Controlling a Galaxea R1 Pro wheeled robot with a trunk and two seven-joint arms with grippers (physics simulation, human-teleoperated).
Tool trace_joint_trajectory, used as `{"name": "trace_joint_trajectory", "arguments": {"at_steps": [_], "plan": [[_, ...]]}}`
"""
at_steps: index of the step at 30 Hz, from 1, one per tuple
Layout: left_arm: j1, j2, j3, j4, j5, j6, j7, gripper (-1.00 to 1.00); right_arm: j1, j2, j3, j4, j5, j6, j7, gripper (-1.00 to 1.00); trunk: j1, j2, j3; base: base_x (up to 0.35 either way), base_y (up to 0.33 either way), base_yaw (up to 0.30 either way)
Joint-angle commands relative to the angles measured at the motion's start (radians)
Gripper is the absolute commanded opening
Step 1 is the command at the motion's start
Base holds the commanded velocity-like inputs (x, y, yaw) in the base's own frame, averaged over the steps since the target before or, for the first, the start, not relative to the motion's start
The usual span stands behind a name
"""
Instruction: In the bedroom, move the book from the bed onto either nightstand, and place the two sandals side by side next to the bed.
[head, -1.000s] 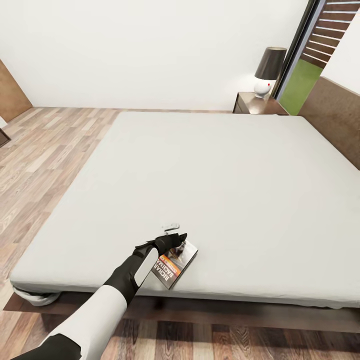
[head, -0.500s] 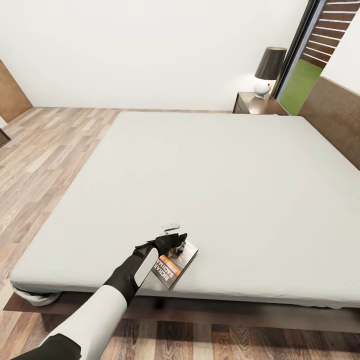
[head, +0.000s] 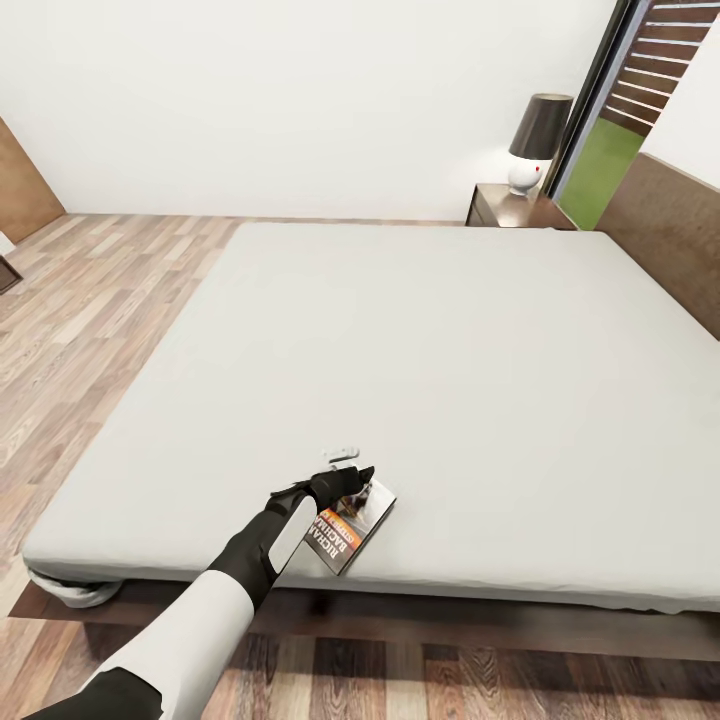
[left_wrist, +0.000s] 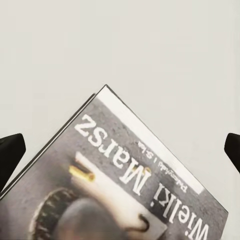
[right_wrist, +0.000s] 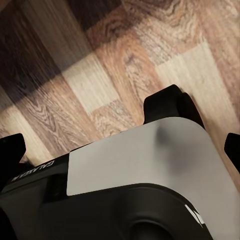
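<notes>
Head view first: left gripper (head: 345, 483) sits over the near edge of the bed (head: 420, 340), right on the book (head: 352, 518), which lies flat on the grey mattress close to the long-side rim, its orange band and white lettering facing up. From here I cannot tell whether the fingers are clamped on the cover or only hovering at it. Far across the bed, a nightstand (head: 500, 206) stands by the headboard with a lamp (head: 538, 140) on its glossy top; nothing else shows on it. Left wrist view: the book (left_wrist: 135, 180) lies between two black fingertips (left_wrist: 10, 152) set wide apart at either side, so the jaws stand open around it with mattress beyond. To do the pickup well, I judge the fingers should drop low enough to catch the thin edge, squarely across the narrow width, then close before lifting. Right wrist view: fingertips (right_wrist: 11, 147) spread apart above the robot's own base (right_wrist: 140, 170) and the wood floor (right_wrist: 100, 65), holding nothing
</notes>
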Motion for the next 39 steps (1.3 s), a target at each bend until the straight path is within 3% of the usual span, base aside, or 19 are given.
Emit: {"name": "trace_joint_trajectory", "arguments": {"at_steps": [1,39], "plan": [[0.0,0.0,0.0,-0.001,0.004,0.005,-0.001,1.0,-0.001,0.0,-0.005,0.003,-0.004,0.002,0.005,1.0,0.0,0.0,-0.001,-0.002,0.0,0.0],[0.0,0.0,0.0,-0.001,0.004,0.005,-0.001,1.0,-0.001,0.0,-0.005,0.003,-0.004,0.002,0.005,1.0,0.0,0.0,-0.001,-0.042,0.0,0.0]]}}
